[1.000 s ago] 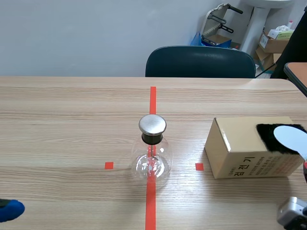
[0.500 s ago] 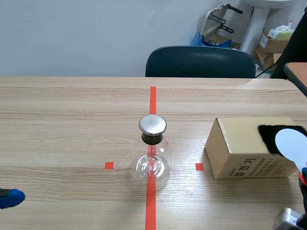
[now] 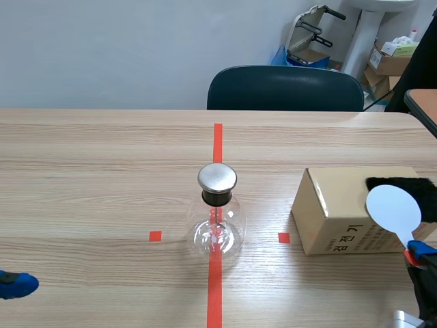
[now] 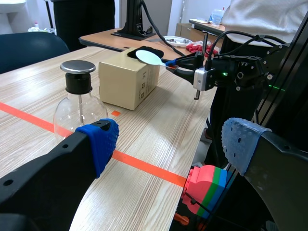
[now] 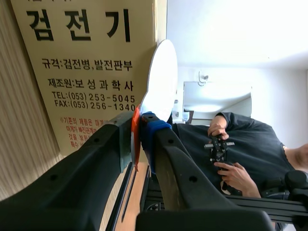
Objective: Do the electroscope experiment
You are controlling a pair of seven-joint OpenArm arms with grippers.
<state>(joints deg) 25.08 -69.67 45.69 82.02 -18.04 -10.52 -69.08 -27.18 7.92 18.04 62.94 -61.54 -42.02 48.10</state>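
White paddle (image 3: 394,208), pinched tight in the right gripper (image 5: 137,130) (left gripper (image 4: 168,139) is wide apart), should go slowly near the shiny cap (image 3: 217,178).

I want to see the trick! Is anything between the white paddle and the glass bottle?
Only the cardboard box lies between them on the table. The right end effector holds the paddle low beside it, so it would have to rise to pass over.
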